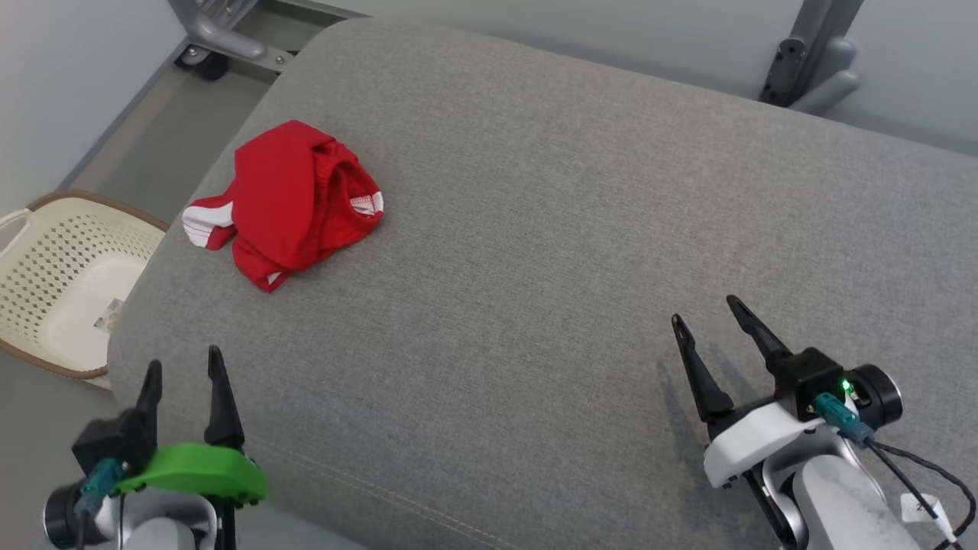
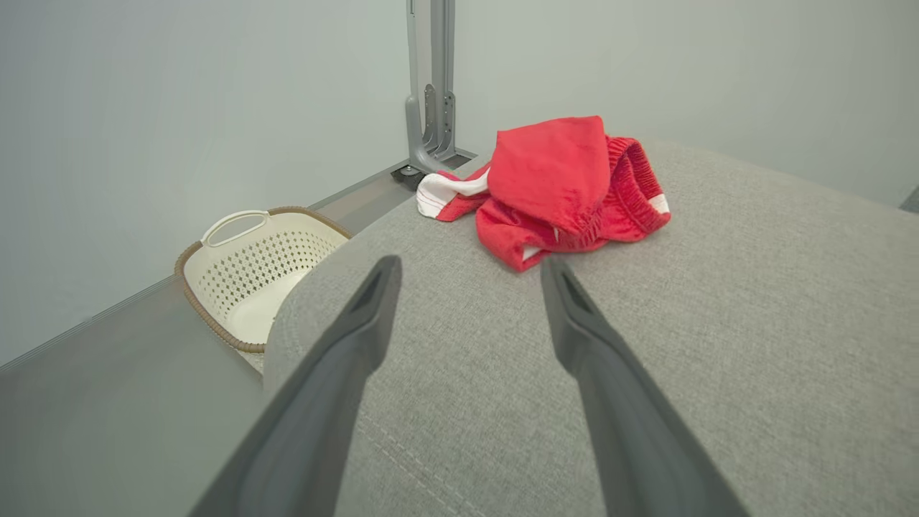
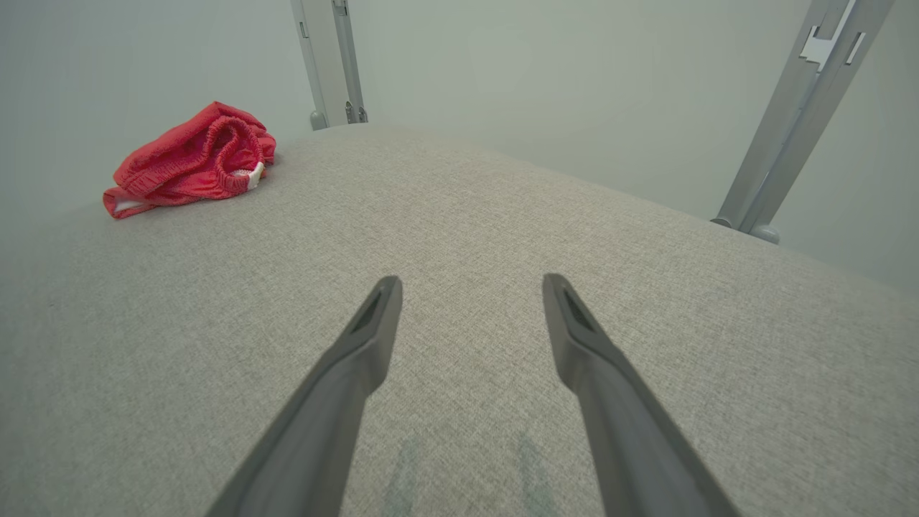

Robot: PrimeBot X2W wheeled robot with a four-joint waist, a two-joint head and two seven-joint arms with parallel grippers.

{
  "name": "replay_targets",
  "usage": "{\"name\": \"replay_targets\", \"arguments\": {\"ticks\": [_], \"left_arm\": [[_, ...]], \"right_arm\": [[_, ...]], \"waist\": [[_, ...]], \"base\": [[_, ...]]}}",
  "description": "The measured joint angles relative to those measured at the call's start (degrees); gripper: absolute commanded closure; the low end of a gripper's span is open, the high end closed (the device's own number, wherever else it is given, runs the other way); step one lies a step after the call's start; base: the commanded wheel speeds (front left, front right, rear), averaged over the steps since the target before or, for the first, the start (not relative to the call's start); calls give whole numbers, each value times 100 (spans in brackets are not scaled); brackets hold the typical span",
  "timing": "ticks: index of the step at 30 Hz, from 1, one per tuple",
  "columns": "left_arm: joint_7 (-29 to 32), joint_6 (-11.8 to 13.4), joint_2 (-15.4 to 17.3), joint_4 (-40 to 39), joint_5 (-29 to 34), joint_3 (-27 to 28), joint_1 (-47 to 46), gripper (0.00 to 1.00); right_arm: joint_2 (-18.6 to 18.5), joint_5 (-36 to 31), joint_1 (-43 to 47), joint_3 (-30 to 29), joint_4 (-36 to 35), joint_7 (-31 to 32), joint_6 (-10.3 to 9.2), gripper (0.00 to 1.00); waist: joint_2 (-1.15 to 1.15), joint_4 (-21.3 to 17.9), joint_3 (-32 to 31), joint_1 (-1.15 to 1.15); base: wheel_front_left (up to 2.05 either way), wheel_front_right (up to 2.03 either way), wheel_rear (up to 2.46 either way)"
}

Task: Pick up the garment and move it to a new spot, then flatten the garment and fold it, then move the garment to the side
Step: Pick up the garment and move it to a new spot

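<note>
Crumpled garment (image 3: 190,161) (red) beyond spread left tool.

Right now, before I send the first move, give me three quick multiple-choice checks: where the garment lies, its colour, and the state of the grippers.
1. Where does the garment lie?
A. In the basket
B. On the grey cushion, toward the robot's left
C. On the floor

2. What colour is the garment?
A. Blue with yellow
B. All black
C. Red with white trim

3. How do the left gripper and right gripper stand?
A. Both open and empty
B. Left shut on the garment
C. Both shut on the garment

Answers:
1 B: it sits crumpled on the cushion, apart from the basket on the floor.
2 C: red cloth with white bands at the edges.
3 A: each wrist view shows spread fingers with nothing between them, short of the garment.
</note>
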Motion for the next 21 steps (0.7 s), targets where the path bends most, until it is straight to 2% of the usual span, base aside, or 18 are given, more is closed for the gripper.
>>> {"name": "replay_targets", "arguments": {"ticks": [3,7,14,16,21], "left_arm": [[0,-221,64,299,-32,207,-563,0],[0,-385,353,797,-40,350,-1315,0],[0,-497,812,1882,-218,350,-2371,0],[-1,-513,968,2229,-290,280,-2614,0],[0,-521,1241,2796,-705,-397,-3033,0]], "right_arm": [[-148,2,-158,71,-97,0,0,0],[-342,41,-346,147,-272,0,0,0],[-478,76,-666,267,-612,-1,0,0],[-491,107,-733,266,-677,0,0,0],[-465,202,-747,178,-761,0,0,0]], "waist": [[0,-146,202,0],[0,-366,476,0],[0,-834,930,1],[0,-978,1048,2],[0,-1347,1289,2]], "base": [[0,0,0],[0,0,0],[0,0,0],[0,0,0],[0,0,0]]}}
